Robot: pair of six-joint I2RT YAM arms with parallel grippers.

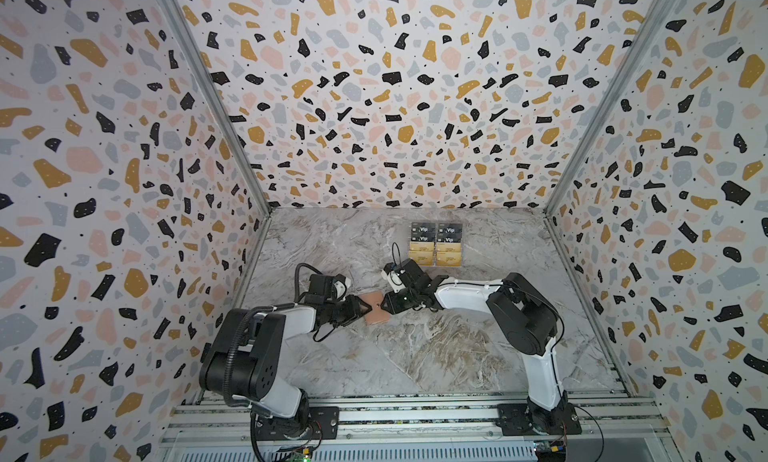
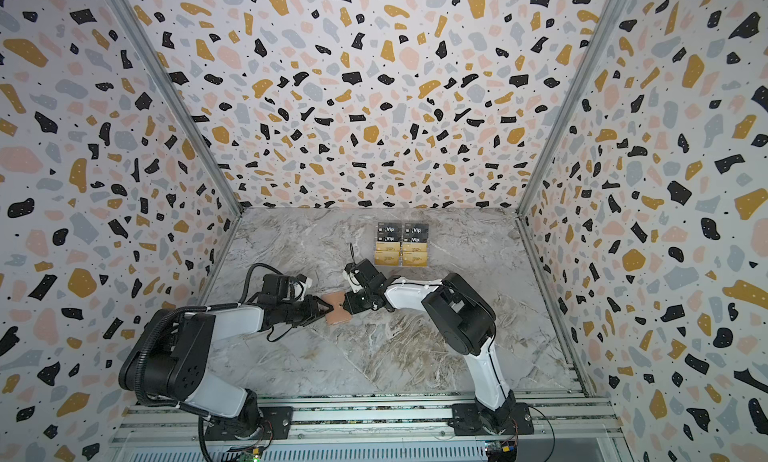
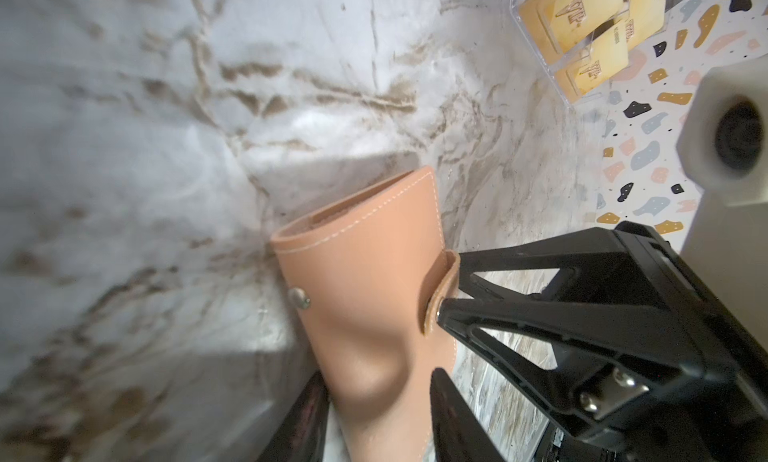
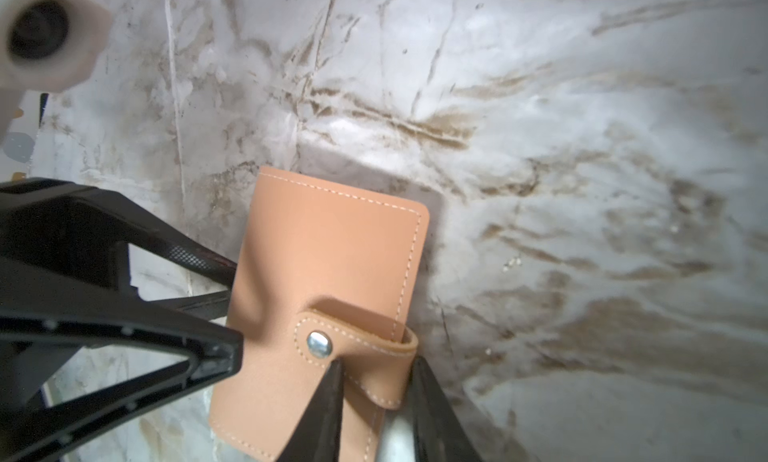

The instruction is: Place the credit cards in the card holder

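At table [image 1: 436, 347] centre, left hand [image 1: 362, 308] grips one edge of the card holder [image 1: 376, 311], right hand [image 1: 385, 306] pinches its strap [image 4: 365, 350]

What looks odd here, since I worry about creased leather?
The card holder shows a soft dent in its cover where the left gripper squeezes it. The right gripper straddles its strap. The credit cards lie neatly in rows; nothing else stands out.

Terrazzo-print walls [image 1: 374, 86] on three sides; grey marble-pattern tabletop [image 1: 415, 356]; aluminium rails [image 1: 415, 414] front.
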